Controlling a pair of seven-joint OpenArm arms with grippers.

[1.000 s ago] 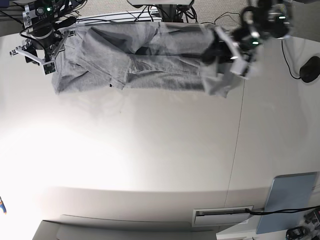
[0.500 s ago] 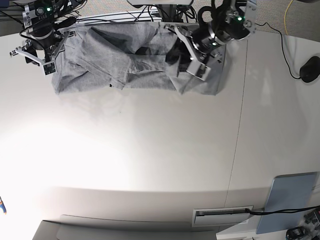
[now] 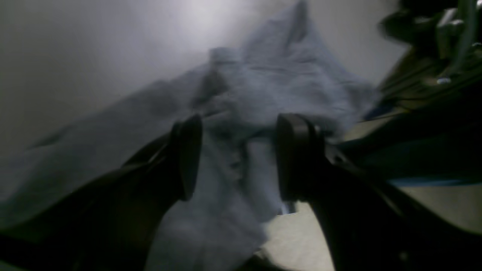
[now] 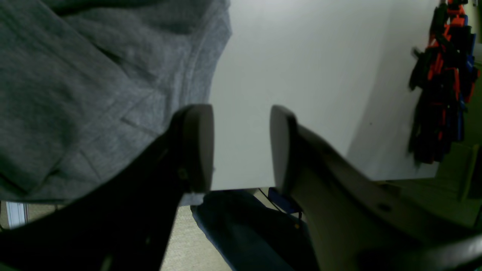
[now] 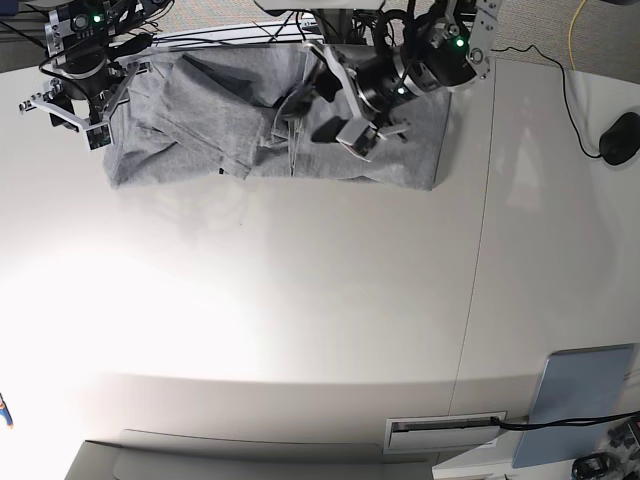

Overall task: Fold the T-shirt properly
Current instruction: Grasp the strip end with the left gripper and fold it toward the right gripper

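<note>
The grey T-shirt (image 5: 200, 120) lies crumpled along the table's far edge, plain side showing. My left gripper (image 5: 314, 114) hovers over the shirt's middle folds. In the left wrist view, which is blurred, the left gripper (image 3: 237, 158) is open, with shirt cloth (image 3: 286, 82) under and between the fingers. My right gripper (image 5: 70, 115) sits at the shirt's left end. In the right wrist view the right gripper (image 4: 239, 146) is open and empty, with bare table between the fingers and the shirt (image 4: 75, 94) just beside one finger (image 4: 196, 146).
A black rounded object (image 5: 620, 138) lies at the table's right edge. A blue-grey board (image 5: 575, 398) sits at the front right. Cables (image 5: 240, 35) run behind the shirt. Orange and black gear (image 4: 444, 82) hangs beyond the table's end.
My left gripper has swung left from the shirt's right end to over its middle. The shirt's right part now lies flat. The right arm has not moved.
</note>
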